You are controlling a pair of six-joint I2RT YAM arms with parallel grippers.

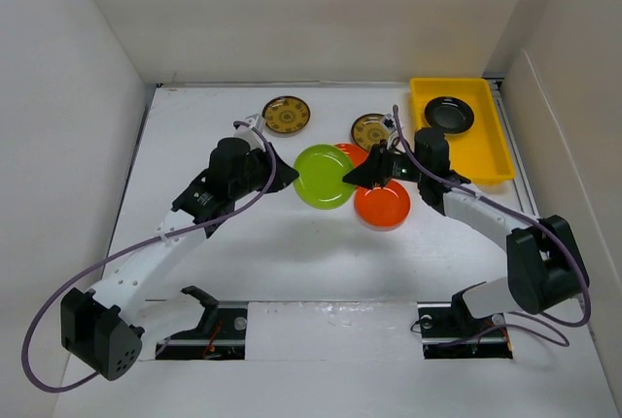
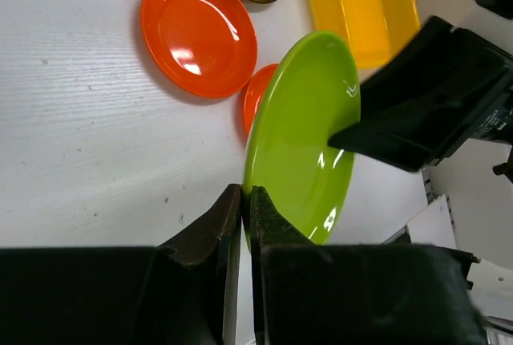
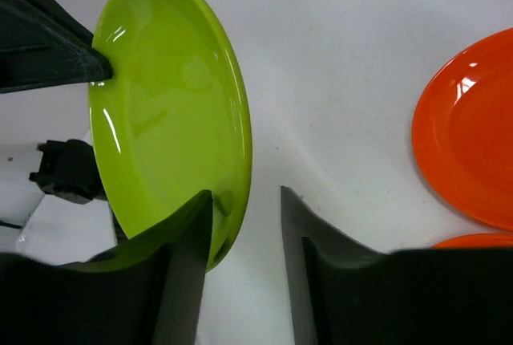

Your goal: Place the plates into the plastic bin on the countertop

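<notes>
**Item:** lime green plate (image 1: 324, 176).
**Location:** we record it lifted off the bench (image 1: 243, 262), tilted on edge between the two arms. It hangs above and just beside two orange plates (image 1: 382, 202).

**Left end effector** (image 2: 245, 192): clamped tight on one edge of the plate's rim.

**Right end effector** (image 3: 244, 196): jaws apart and straddling the opposite rim. One finger is at the plate and the other stands clear. We count no grip here yet.

**Plastic bin** (image 1: 486, 160): far right corner, holding one black plate (image 1: 449, 115).

**Other stock:** two brown-gold plates (image 1: 287, 115) on the bench at the back.

**Risks, as we judge them:**
- This looks like a hand-over. If the left lets go before the right has closed firmly, the plate drops onto the orange plates.
- The glossy rim may slip or swing in a one-edge pinch.
- If both arms pull while clamped, the plate could twist free.
</notes>
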